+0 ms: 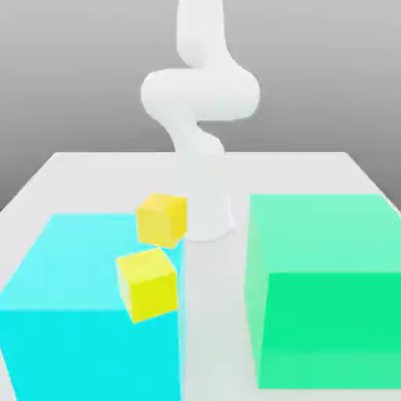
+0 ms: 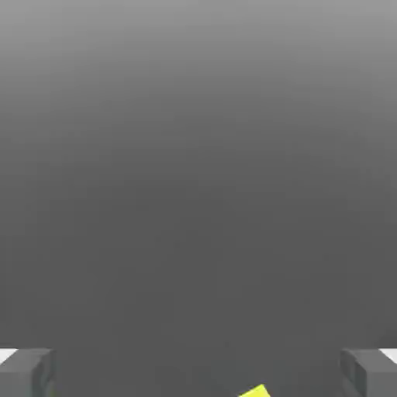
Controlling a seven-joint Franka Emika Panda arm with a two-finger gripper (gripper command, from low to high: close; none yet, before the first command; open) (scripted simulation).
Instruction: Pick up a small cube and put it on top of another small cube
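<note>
Altogether two yellow cubes (image 1: 162, 219) (image 1: 146, 283), two big blocks (image 1: 86, 313) (image 1: 325, 282); fingers (image 2: 27, 372) wide apart, empty.

Plain, unpatterned colour blocks on a pale worktop (image 1: 329, 168).
A smooth white robot arm (image 1: 200, 94) stands on the light grey-white worktop against a dull grey backdrop. Two small bright yellow cubes, one farther (image 1: 162, 219) and one nearer (image 1: 146, 283), sit by a large cyan block (image 1: 86, 329); a large mint-green block (image 1: 329, 290) is opposite. The tool (image 2: 198, 372) has dark grey fingers (image 2: 27, 374) with white edges.
</note>
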